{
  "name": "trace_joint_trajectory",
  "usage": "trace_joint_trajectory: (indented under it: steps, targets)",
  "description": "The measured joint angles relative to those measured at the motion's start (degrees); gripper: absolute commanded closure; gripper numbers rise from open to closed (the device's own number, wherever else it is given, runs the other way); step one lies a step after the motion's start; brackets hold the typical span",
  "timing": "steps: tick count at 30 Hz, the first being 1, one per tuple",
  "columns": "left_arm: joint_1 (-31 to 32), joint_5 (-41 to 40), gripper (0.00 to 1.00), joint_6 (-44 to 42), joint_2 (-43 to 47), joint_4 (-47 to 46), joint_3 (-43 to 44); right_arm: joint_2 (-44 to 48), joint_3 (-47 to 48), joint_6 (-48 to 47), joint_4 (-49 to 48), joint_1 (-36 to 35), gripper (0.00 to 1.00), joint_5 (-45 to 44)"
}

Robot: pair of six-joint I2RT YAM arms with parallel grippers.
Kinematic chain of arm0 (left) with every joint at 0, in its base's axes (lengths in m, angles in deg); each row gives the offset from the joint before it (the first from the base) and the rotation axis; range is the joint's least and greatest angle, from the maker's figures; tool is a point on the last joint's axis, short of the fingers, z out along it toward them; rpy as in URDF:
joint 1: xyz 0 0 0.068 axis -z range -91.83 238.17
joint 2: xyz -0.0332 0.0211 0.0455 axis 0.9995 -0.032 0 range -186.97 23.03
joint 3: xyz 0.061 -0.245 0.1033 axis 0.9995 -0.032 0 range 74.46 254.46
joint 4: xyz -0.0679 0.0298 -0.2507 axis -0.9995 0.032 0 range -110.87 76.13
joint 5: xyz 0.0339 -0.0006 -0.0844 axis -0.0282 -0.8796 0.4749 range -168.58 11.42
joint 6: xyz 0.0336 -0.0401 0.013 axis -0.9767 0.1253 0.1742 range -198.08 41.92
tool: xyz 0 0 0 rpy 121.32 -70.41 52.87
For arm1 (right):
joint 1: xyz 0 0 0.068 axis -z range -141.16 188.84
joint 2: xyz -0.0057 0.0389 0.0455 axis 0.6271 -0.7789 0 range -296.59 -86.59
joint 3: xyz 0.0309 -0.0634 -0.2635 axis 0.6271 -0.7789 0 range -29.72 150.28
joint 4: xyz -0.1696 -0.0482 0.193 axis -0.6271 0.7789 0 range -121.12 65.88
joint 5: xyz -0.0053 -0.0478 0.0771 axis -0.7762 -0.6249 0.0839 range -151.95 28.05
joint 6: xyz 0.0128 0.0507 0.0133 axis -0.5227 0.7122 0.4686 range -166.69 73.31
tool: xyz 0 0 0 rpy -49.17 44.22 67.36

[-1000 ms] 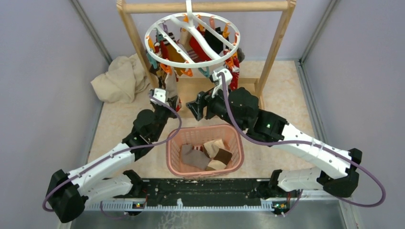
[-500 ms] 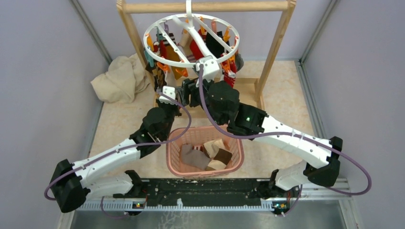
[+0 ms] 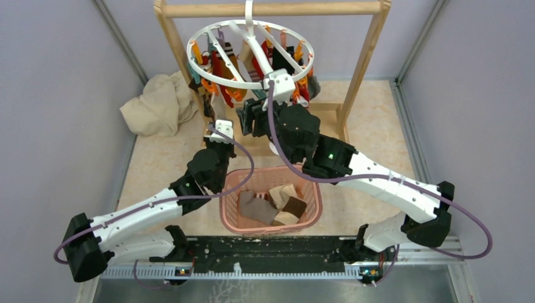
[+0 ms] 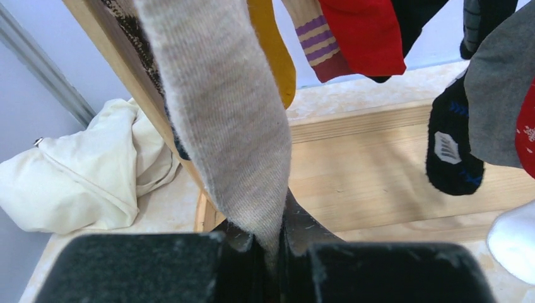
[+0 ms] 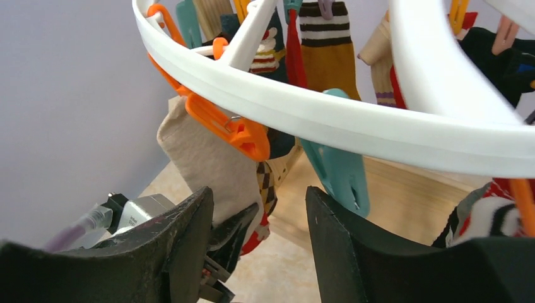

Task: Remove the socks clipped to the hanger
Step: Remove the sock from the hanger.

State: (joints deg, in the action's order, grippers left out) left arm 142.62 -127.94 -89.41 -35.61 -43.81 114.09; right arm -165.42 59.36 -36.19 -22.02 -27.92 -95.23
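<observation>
- Lavender walls box in a speckled beige table (image 3: 378, 126). A wooden rail frame (image 3: 271, 9) stands at the back.
- The hanger (image 5: 353, 123) hangs by its hook from that rail. Its white ring is fringed with orange and teal clips, and the socks dangle beneath (red, mustard, striped and black among them).
- A few more socks lie in the pink basket (image 3: 268, 231) near the arm bases.
- The left end effector (image 4: 277, 246) is pinched tight on the lower end of an oatmeal sock (image 4: 221, 113), a soft knit drawn into a taut strip.
- An orange clip (image 5: 227, 129) grips what seems to be that sock's top. The right end effector (image 5: 258, 192) sits just below it, jaws partly apart and empty.
- Risk, as I judge it: pulling down while the clip bites would tip or swing the light ring, or the fabric could slip from the grip.
- A teal clip (image 5: 337, 177) hangs just beside, so the right jaws could pinch that one instead, or snag the rim.
</observation>
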Motion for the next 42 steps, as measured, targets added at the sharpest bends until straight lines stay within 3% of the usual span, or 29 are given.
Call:
trace_joint_trajectory:
  steps: [11, 25, 32, 42]
  targets:
    - [1.53, -1.60, 1.00, -2.73, -2.38, -0.35, 0.00, 8.70, 2.91, 0.52, 7.21, 0.00, 0.49, 4.35]
    - [8.50, -4.79, 1.00, -12.55, -13.42, -7.30, 4.50, -0.07, 13.92, 0.07, 10.86, 0.00, 0.52, 17.46]
    - [11.13, -6.88, 1.00, -17.66, -17.11, -11.39, 6.36, -2.75, 14.21, 0.09, 15.34, 0.00, 0.53, 17.14]
    - [13.86, -10.36, 1.00, -24.02, -19.87, -14.03, 9.09, -2.80, 13.64, -2.21, 16.17, -0.02, 0.44, 8.48]
